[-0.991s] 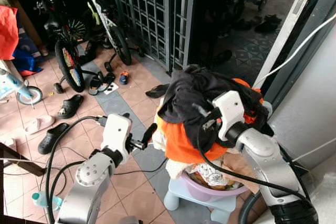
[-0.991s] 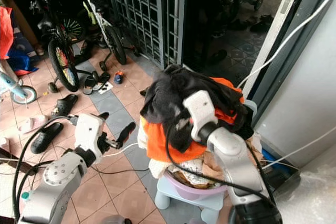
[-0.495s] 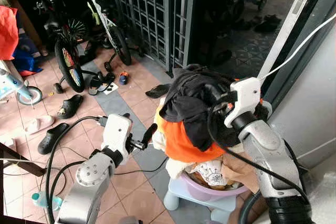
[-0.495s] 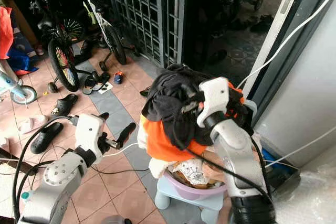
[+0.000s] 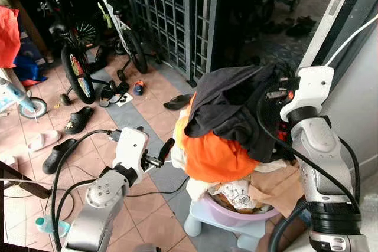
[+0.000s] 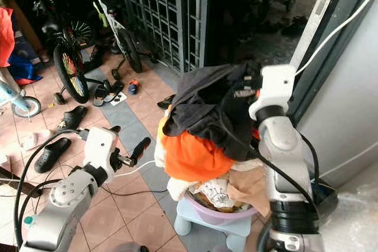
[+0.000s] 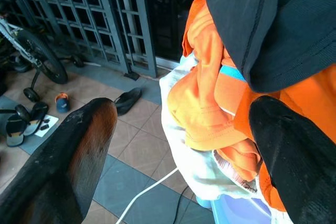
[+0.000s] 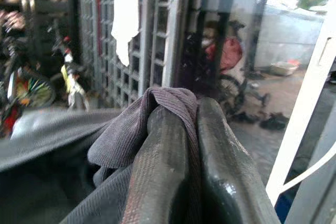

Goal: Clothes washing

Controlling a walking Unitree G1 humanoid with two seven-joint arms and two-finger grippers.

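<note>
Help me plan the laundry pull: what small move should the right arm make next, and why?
Probably keep lifting the right pincer up and away. It is shut on the dark garment, which is stretched but still drapes over the orange garment heaped on the purple basin. The left pincer waits open beside the pile.

Two grippers, left point(image 5: 167, 147) and right point(image 8: 181, 145); one basin point(image 5: 227, 215); several bicycles point(image 5: 71, 51); three black sandals point(image 5: 78, 118).
</note>
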